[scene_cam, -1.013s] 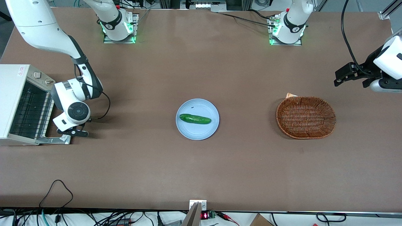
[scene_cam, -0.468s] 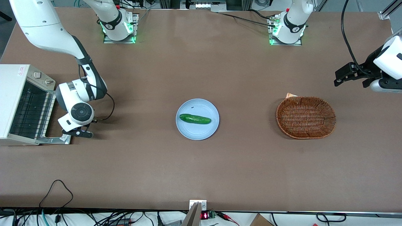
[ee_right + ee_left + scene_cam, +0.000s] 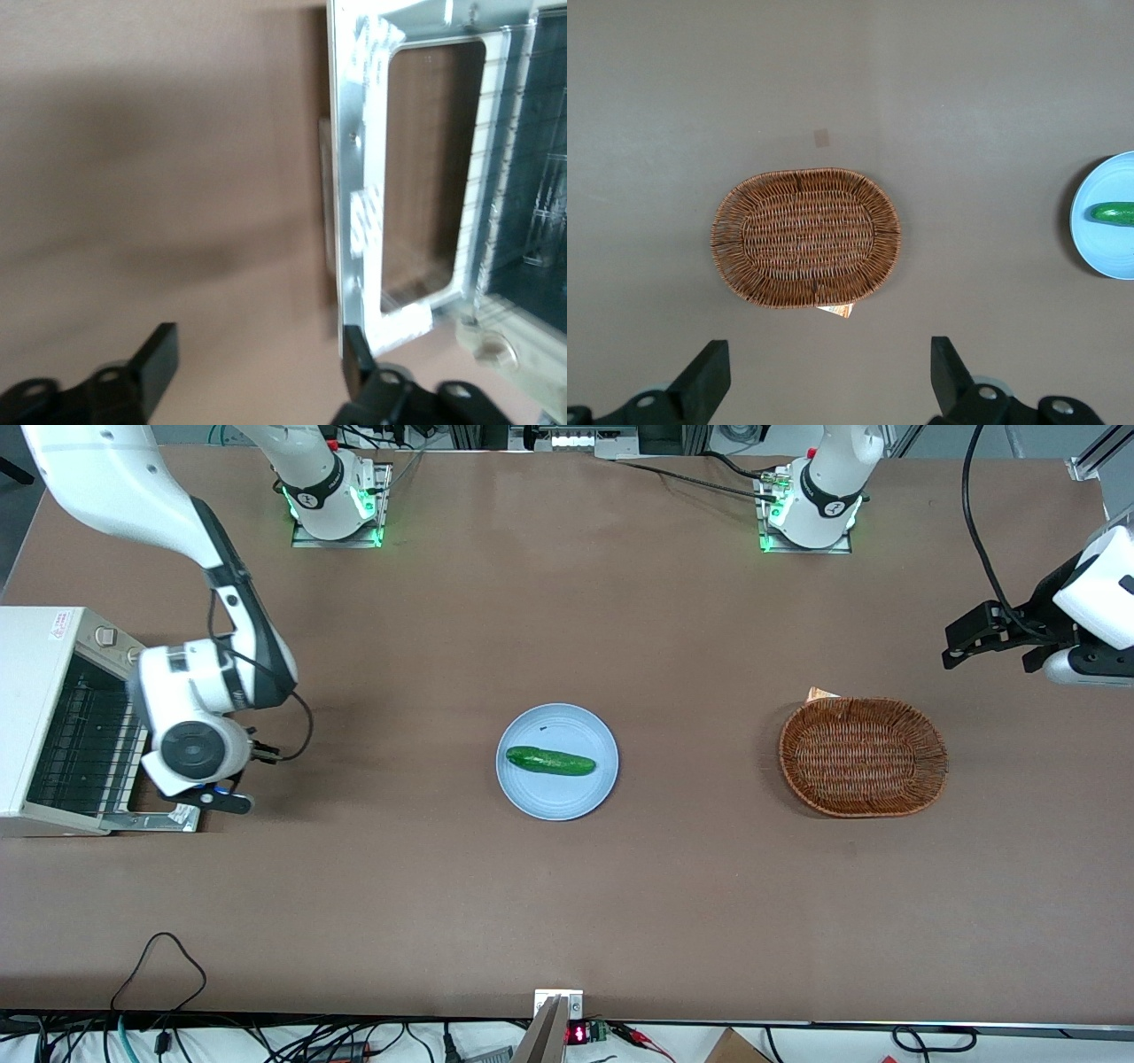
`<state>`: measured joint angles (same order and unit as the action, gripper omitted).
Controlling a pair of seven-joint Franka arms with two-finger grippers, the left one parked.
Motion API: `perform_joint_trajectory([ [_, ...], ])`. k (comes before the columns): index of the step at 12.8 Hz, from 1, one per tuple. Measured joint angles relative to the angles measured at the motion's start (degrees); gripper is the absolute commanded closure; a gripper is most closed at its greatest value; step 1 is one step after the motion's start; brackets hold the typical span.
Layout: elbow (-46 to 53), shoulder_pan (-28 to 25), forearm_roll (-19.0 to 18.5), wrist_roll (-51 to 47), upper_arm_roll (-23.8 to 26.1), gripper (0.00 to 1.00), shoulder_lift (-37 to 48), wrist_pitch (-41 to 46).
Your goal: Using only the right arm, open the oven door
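1. The surface (image 3: 567, 903), brown and matt, carries the toaster oven (image 3: 40, 717) at the working arm's end; the door's swing path in front of it is seen to be free of objects.
2. The right arm (image 3: 190, 717) is shown with its wrist above the oven's front; any withdrawal is best made upward so the wrist does not strike the oven body.
3. The oven door (image 3: 403, 177) is seen folded partly down, still tilted up in front of the oven, with the wire rack exposed; the opening is judged incomplete, so further lowering is called for.
4. The pincer (image 3: 257, 367) is shown spread open and empty, just above the door's handle edge; once the door is fully down, it should be lifted clear without snagging the frame.
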<state>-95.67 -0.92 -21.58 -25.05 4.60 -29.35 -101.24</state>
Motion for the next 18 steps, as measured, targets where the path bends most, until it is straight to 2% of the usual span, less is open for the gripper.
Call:
perform_joint_trajectory([
  [7,20.4,3.4,18.7,18.2,-0.6,0.00,2.3,29.7],
  [10,25.3,7.9,25.4,25.4,-0.7,0.00,5.3,33.4],
  [12,25.4,8.7,26.3,26.7,-0.6,0.00,8.4,32.9],
  [14,21.5,6.5,26.3,26.6,-0.8,0.00,12.2,28.2],
  [16,11.8,2.1,26.3,26.6,-3.6,0.00,18.3,18.0],
  [18,0.3,-1.9,26.3,26.6,-6.3,0.00,25.8,4.2],
])
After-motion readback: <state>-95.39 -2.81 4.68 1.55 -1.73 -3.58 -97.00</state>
